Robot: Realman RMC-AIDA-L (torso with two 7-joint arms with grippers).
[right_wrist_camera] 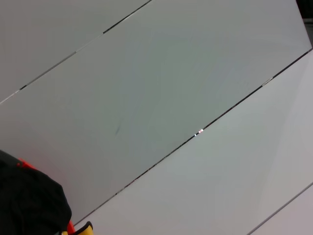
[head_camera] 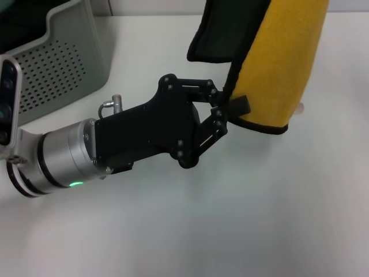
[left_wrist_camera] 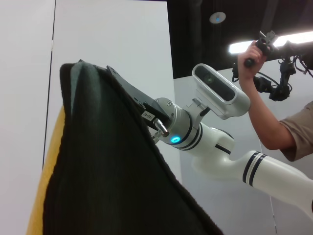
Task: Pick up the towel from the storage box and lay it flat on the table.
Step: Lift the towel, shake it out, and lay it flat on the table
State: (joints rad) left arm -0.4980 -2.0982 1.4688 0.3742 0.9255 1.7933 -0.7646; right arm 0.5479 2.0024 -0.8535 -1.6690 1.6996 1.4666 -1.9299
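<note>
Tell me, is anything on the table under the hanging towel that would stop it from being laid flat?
Nothing visible is. The towel hangs above bare white table, with the left gripper pinching its lower edge. The storage box sits off to the left, clear of that spot.

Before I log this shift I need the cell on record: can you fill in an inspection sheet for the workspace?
Surface: white table, bare where visible.
Job's things: towel hangs above the table, yellow face out, dark side folded over along its left edge; storage box stands at the far left, interior not visible.
Clutter: nothing seen.
Grippers: left gripper is shut on the towel's lower black-trimmed edge; right gripper is shut at the towel's upper edge, its arm shows in the left wrist view behind the towel.
Cables: nothing seen on the table.
Surroundings: a person's arm reaches up to overhead gear; pale wall panels.
</note>
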